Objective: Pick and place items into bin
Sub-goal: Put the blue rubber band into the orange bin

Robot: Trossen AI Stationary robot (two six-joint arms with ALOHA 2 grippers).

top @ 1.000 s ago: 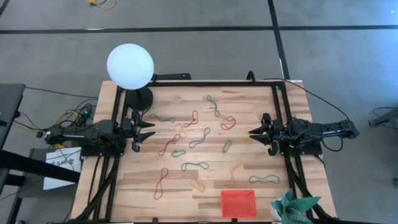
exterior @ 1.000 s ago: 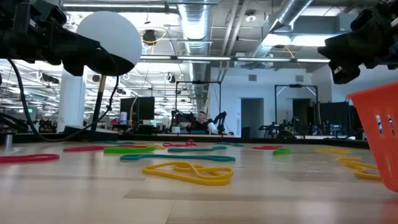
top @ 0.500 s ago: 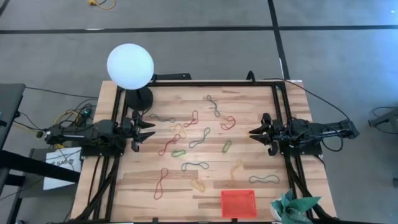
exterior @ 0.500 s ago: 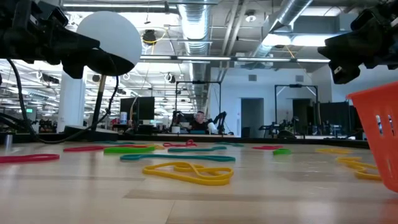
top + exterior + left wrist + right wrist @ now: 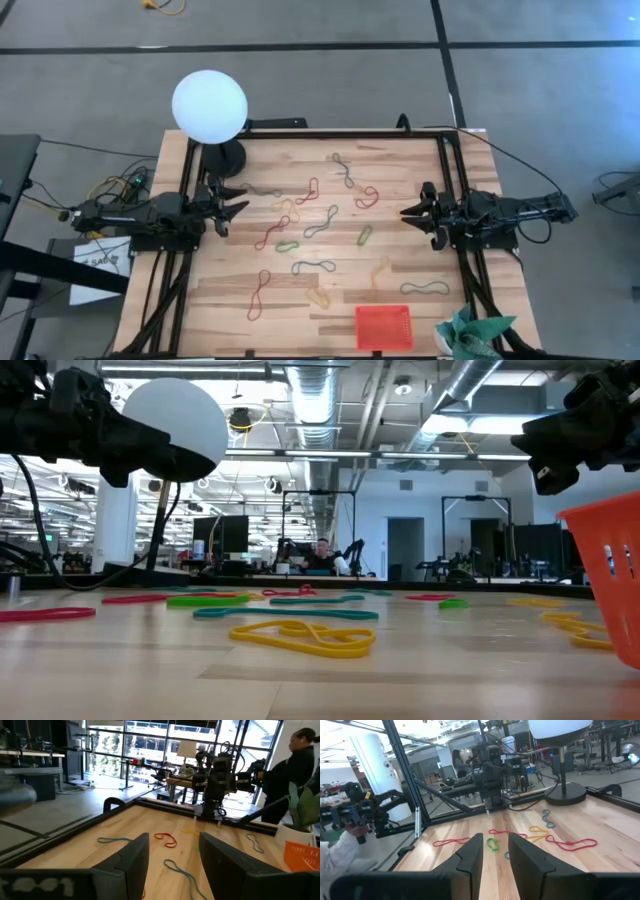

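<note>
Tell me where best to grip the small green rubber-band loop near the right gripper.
Probably from straight above, pinching across one long side of the small green rubber-band loop: it lies flat on the wooden table, clear of other bands. The right gripper is nearest, open.

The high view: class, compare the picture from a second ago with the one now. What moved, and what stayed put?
Only the left hand changed: it has swung a little, so its part-open fingers are now slightly nearer the back of the table, still by the table's left edge. It grips nothing. The right hand, open at the right edge, the rubber bands on the wood and the red bin stayed as they were.
</note>
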